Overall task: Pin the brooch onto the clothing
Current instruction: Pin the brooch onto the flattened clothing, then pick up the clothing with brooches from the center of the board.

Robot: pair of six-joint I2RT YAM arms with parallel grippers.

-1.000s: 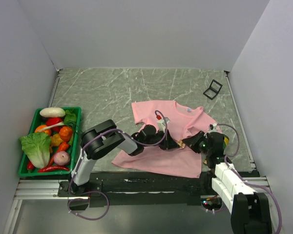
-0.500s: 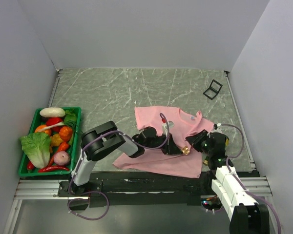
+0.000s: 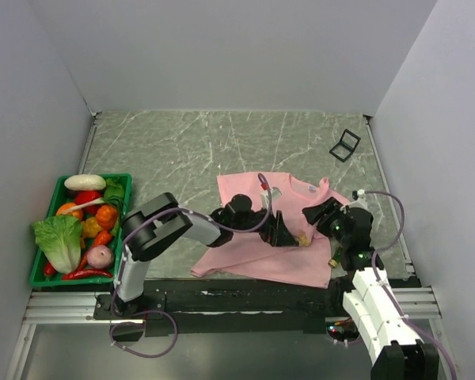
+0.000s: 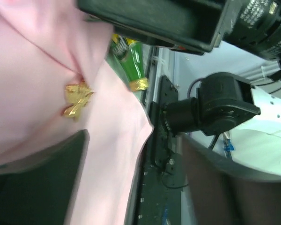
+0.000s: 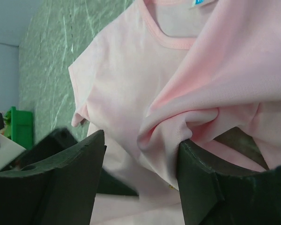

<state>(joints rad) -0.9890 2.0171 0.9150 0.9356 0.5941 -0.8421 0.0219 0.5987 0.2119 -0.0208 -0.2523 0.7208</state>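
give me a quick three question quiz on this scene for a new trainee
1. True or false: the gold brooch rests against the pink T-shirt.
2. The green basket stands: A) left of the left arm, B) on the shirt, C) in the far right corner.
3. In the right wrist view, what bunches up between the right fingers?
Key: 1 true; 2 A; 3 a fold of the T-shirt, with the fingers standing open.

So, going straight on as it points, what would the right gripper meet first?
Probably the raised fold of the pink T-shirt, just ahead of the open right gripper; depth is unclear.
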